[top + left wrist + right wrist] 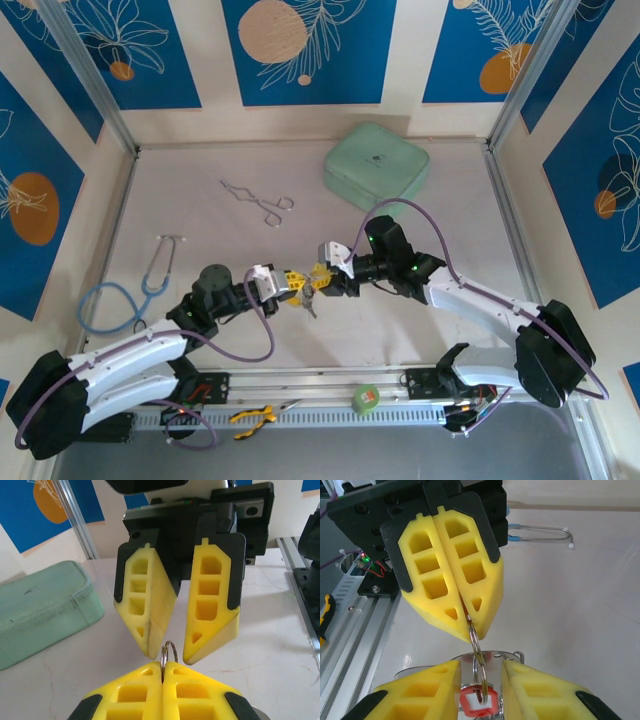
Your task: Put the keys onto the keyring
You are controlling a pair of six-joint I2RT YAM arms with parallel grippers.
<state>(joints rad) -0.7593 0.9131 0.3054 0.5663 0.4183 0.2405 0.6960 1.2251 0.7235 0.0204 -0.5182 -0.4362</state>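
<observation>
We see both arms meeting near the centre of the pale marbled surface (430, 230). The left end effector (291, 283), w/ yellow ribbed fingers, is clenched on the thin silver metal split keyring (169, 654). In the left wrist view its two tips press together and the ring's edge stands up out of the seam.

The right end effector (323, 272) faces it tip to tip and is released. Its yellow fingers stand apart on either side of the ring, w/ a gap visible on both sides in the left wrist view. In the right wrist view the ring hangs from the left tips down between the right fingers. A small silver key w/ a red plastic tag (478, 703) sits at the ring's low end, and a silver metal piece lies just behind it; we can't tell what that piece is.

From the top the keys (309, 302) dangle just under where the end effectors meet, off the surface.

Elsewhere:
- Far right: a mint-green zipped case (378, 165).
- Far centre: silver scissor-like forceps (258, 198).
- Left: a blue stethoscope (120, 295).
- Near rail: a green tape roll (366, 398) and yellow-handled pliers (252, 418).
</observation>
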